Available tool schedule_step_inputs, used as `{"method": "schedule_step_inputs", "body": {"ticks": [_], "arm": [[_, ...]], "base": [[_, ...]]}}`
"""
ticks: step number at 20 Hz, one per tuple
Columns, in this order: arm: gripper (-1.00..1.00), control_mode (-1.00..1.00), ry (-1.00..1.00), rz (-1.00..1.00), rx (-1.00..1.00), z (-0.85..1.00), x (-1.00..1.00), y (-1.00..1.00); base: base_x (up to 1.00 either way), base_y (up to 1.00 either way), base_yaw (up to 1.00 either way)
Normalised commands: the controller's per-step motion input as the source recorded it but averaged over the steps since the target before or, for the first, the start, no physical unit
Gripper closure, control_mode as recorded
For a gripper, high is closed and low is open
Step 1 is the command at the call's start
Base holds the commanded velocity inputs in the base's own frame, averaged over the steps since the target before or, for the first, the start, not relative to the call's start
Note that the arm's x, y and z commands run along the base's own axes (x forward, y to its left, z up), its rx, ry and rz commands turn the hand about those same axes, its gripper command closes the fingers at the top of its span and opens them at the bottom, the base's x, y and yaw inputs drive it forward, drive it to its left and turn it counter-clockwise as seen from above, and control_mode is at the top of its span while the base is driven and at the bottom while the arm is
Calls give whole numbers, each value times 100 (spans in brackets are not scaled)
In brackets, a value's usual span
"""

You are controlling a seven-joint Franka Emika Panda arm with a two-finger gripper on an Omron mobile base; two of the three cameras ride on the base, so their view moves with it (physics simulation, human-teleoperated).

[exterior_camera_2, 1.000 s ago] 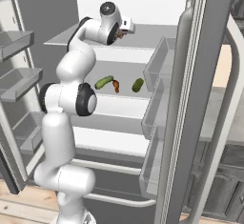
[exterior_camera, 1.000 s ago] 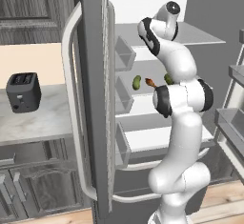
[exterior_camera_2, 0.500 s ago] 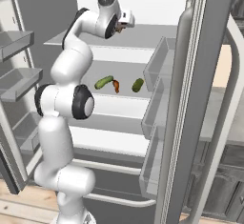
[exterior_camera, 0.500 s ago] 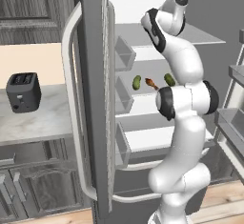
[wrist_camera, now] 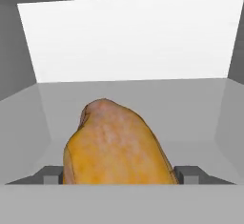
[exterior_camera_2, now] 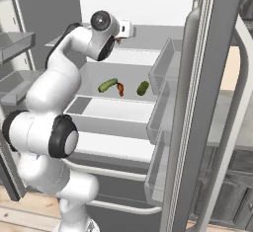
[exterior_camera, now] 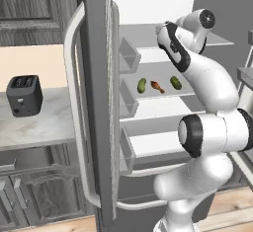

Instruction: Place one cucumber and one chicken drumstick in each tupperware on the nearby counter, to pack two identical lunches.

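Lifted and swung since a second ago, the white arm now has its hand up at the level of the upper shelves, in front of the open fridge; the fridge and what lies in it have not shifted. Left of the fridge door in the left base view runs the pale marbled worktop, carrying a black toaster. On the middle fridge shelf, three items lie in a row: a cucumber, a second drumstick just beside it, and another cucumber a little apart. In the hand view, the tool has its jaws set wide around a golden-brown chicken drumstick, which sits between the two dark fingertips with the grey fridge interior beyond it; this looks like a firm grasp. As a judgement, the task is at an early stage: one drumstick is picked up and needs carrying to a tupperware on the worktop, while two cucumbers and the other drumstick are yet to be fetched. What the tupperware already holds cannot be told.
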Motion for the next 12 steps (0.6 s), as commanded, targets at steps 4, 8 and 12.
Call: {"method": "schedule_step_inputs", "body": {"ticks": [4,8,12], "arm": [[100,-100,4,-13,12,26,-100,0],[100,-100,25,-13,6,8,-100,0],[100,-100,45,-10,0,-54,-100,2]], "base": [[0,0,0],[0,0,0],[0,0,0]]}}
